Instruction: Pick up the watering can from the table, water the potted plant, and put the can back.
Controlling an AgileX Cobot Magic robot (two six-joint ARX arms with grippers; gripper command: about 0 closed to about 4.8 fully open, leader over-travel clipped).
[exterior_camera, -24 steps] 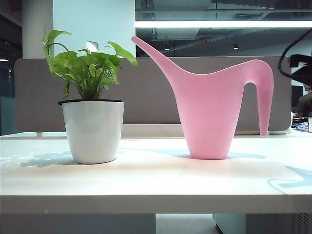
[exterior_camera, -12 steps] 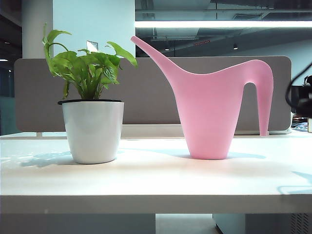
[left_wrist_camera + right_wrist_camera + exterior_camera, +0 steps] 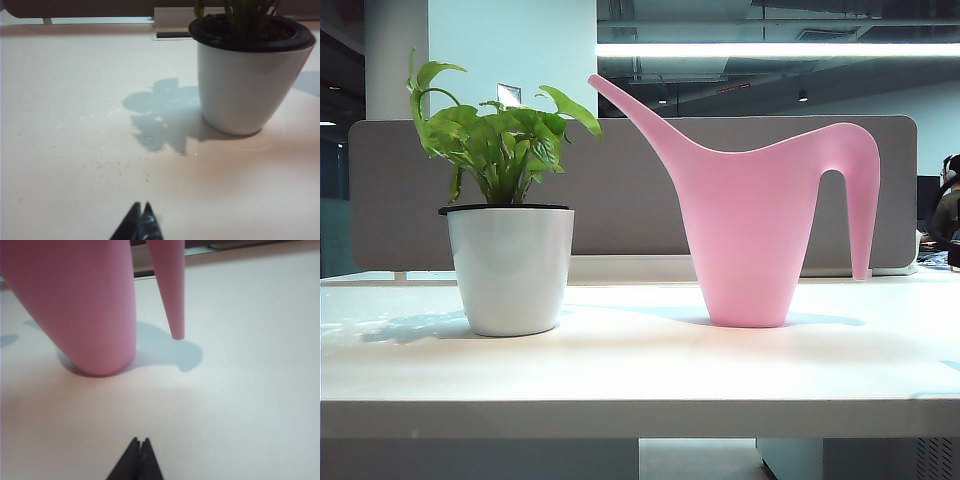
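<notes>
The pink watering can [image 3: 750, 235] stands upright on the pale table [image 3: 640, 370], right of centre, its spout pointing up-left toward the potted plant [image 3: 510, 240], which sits in a white pot with a black rim. Only a sliver of my right arm and its cable shows in the exterior view, at the right edge. In the right wrist view the can's body [image 3: 75, 305] and the open end of its handle [image 3: 172, 295] are ahead of my right gripper [image 3: 140, 441], which is shut and empty, well short of the can. In the left wrist view my left gripper [image 3: 141, 205] is shut and empty, with the white pot [image 3: 247, 82] some way ahead.
A grey partition panel [image 3: 620, 190] runs along the back of the table. The table's thick front edge [image 3: 640, 418] faces the exterior camera. A person and some clutter [image 3: 945, 225] sit beyond the far right edge.
The dark arm and cable at the right edge of the exterior view sank and drew almost out of sight to the right. The can and plant have not moved.
</notes>
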